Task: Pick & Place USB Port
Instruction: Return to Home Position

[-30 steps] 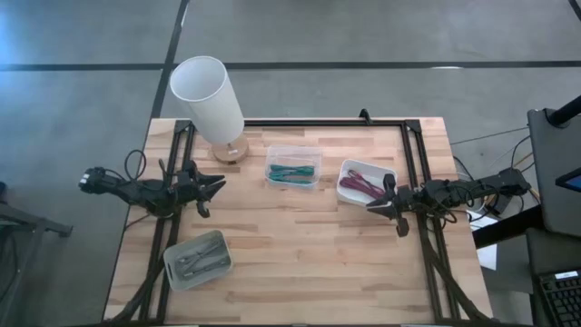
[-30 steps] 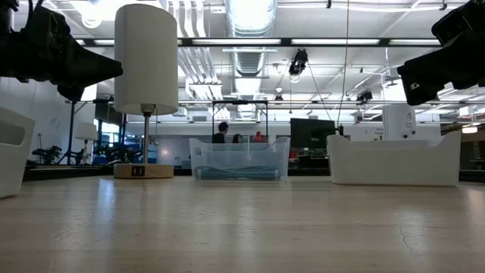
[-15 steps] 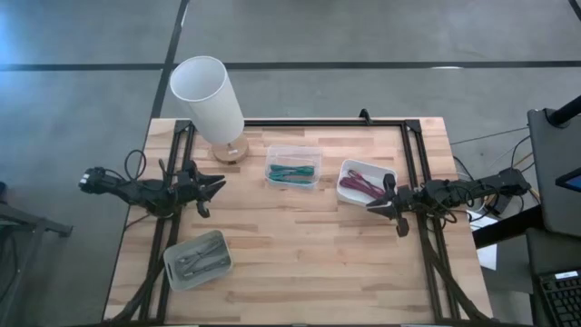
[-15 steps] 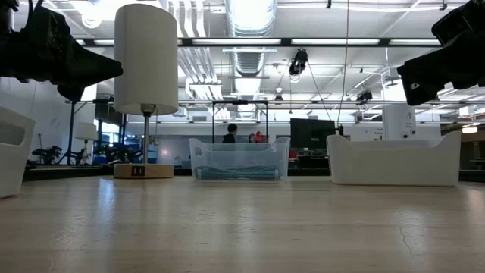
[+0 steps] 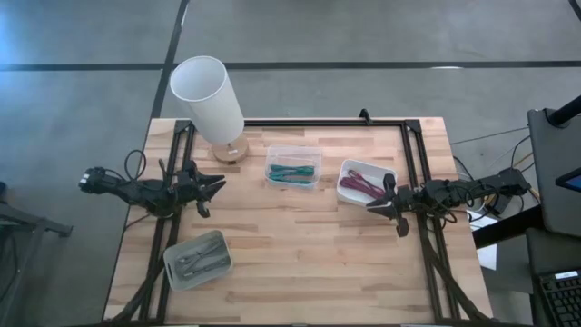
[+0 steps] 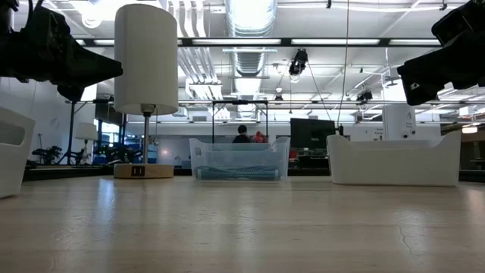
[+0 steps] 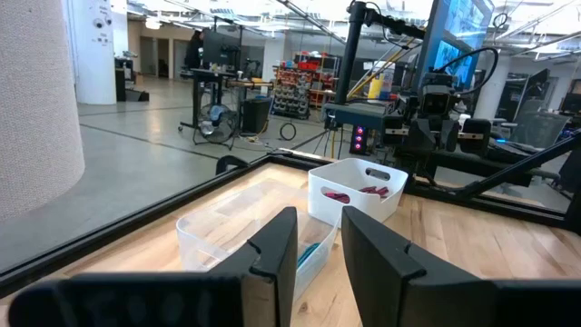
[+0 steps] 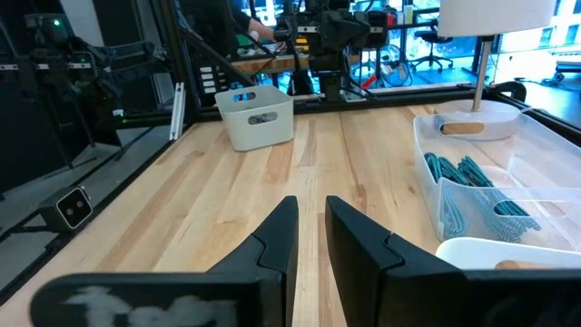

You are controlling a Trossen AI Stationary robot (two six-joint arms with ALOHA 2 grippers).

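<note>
My left gripper (image 5: 218,185) hovers at the 9 o'clock side of the table (image 5: 300,254), fingers a narrow slit apart and empty, and my right gripper (image 5: 370,206) sits the same way at 3 o'clock (both raised off the wood). Seen from overhead, the pink USB cables (image 5: 360,185) lie in the white bin (image 5: 372,167) at the right gripper's 12 o'clock. The blue USB cable (image 5: 292,173) lies in the transparent bin (image 5: 293,148) at its 10.
</note>
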